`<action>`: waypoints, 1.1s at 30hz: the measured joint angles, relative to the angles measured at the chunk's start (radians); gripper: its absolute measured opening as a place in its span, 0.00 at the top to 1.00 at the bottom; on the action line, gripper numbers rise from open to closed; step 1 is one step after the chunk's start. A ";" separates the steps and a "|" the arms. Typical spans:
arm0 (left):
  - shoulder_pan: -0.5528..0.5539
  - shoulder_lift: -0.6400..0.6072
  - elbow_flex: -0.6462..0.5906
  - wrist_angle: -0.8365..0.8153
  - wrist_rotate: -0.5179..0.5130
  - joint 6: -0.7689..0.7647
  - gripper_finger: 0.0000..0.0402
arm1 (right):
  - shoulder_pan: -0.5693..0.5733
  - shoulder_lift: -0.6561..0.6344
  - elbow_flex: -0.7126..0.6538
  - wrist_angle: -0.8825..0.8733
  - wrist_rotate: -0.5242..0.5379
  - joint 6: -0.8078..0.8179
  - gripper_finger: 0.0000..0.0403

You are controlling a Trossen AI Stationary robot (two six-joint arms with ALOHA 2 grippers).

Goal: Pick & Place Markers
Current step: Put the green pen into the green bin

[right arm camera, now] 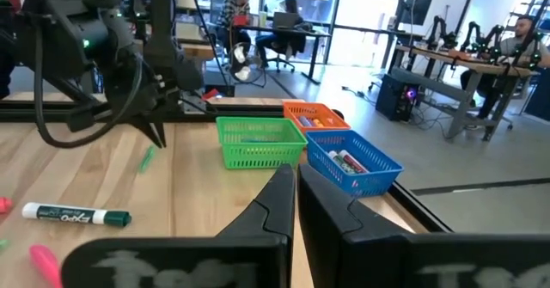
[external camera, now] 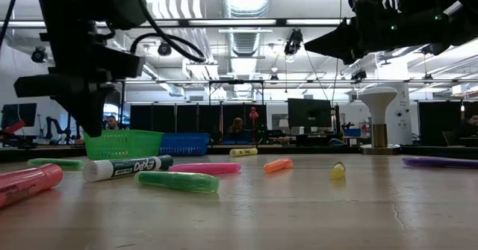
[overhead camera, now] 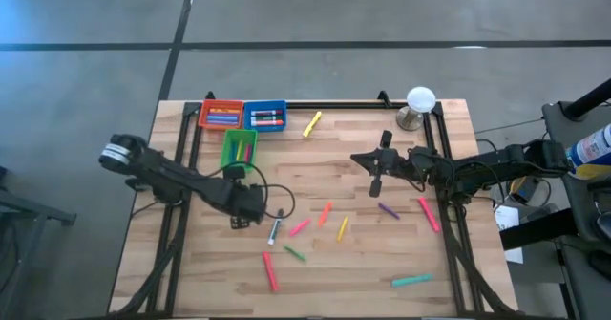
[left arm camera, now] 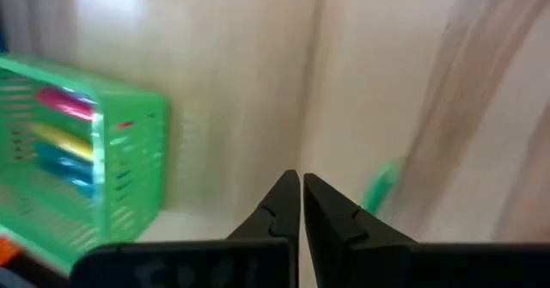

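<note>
Markers lie scattered on the wooden table: a white-barrelled one (overhead camera: 275, 230), pink (overhead camera: 300, 227), orange (overhead camera: 325, 212), yellow (overhead camera: 312, 124), purple (overhead camera: 388, 209), green (overhead camera: 294, 254) and red (overhead camera: 270, 270). More markers lie inside the green bin (left arm camera: 77, 176). My left gripper (overhead camera: 243, 215) hovers over the table between the green bin (overhead camera: 239, 150) and the white-barrelled marker, pointing steeply down, shut (left arm camera: 301, 189) and holding nothing. My right gripper (overhead camera: 355, 158) hangs level above the table's right half, shut (right arm camera: 295, 180) and holding nothing.
An orange bin (overhead camera: 220, 115) and a blue bin (overhead camera: 265, 117) with markers stand at the far edge, behind the green bin. A white-topped stand (overhead camera: 418, 105) sits at the far right corner. Black frame rails (overhead camera: 449, 234) run along both table sides. People sit in the room beyond.
</note>
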 joint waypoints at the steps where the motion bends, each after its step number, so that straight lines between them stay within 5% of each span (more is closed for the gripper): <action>1: 0.000 0.007 0.000 0.010 0.014 -0.005 0.96 | 0.000 0.000 0.000 0.000 0.000 0.000 0.97; 8: -0.003 0.059 0.000 0.082 0.145 -0.028 0.83 | 0.001 0.000 0.000 0.000 0.000 0.001 0.97; 16: -0.006 0.089 0.000 0.079 0.167 0.019 0.72 | 0.000 0.000 0.000 0.000 0.000 0.000 0.97; 25: -0.006 0.090 -0.036 0.089 0.216 0.024 0.74 | 0.001 0.000 -0.001 0.000 0.000 0.003 0.97; 33: -0.006 0.086 -0.059 0.112 0.217 0.026 0.91 | 0.001 0.000 -0.002 0.000 0.000 0.003 0.97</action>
